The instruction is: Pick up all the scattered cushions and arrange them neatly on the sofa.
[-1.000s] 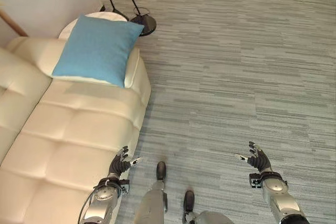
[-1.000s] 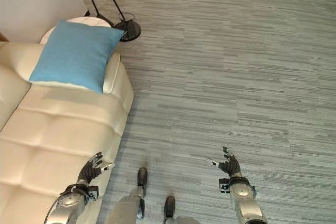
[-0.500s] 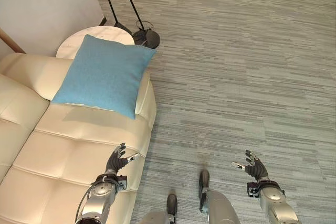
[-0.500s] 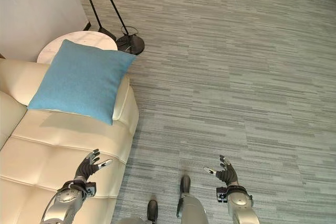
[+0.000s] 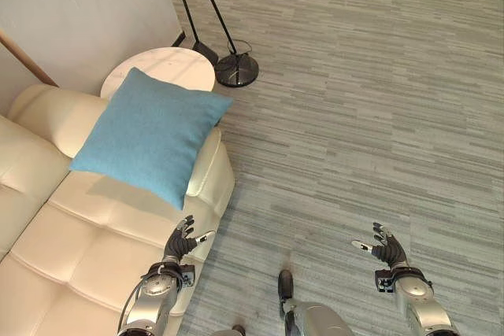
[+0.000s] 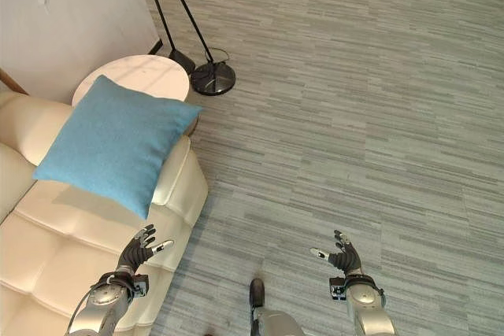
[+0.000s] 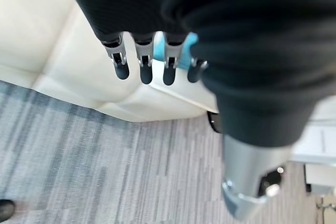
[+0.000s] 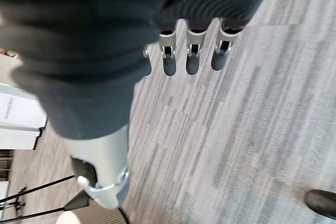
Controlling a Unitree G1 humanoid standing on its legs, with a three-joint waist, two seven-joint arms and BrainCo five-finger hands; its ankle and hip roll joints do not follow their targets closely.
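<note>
- The left hand (image 5: 179,246) hangs at about 7 o'clock in the head views, just over the front edge of the sofa (image 5: 87,249). Its fingers are loosely spread and it holds nothing.
- The right hand (image 5: 385,248) sits at about 5 o'clock above bare floor, fingers likewise relaxed and apart, nothing in it. I read both as carried at the ready, not working on anything.
- In the left wrist view the dark fingertips (image 7: 145,73) point past the cream seat edge, with a sliver of blue beyond them. In the right wrist view the fingertips (image 8: 191,64) point at carpet alone.
- The blue cushion (image 5: 148,133) lies at roughly 10 o'clock, leaning tilted on the sofa's end arm with one corner poking out over the side. It looks parked there, not squared up, so I would judge that it needs straightening.
- I can see no other cushion on the floor from here, so finding any that remain may call for the robot to turn.
- The sofa is cream and tufted, soft enough for a cushion to settle.
- Beyond its arm at 11 o'clock stands a small round white side table (image 5: 175,66), and beside that a floor lamp's dark round base (image 5: 237,69) with thin black poles rising.
- The floor (image 5: 370,108) is grey striped carpet; a pale wall (image 5: 94,13) backs the sofa.
</note>
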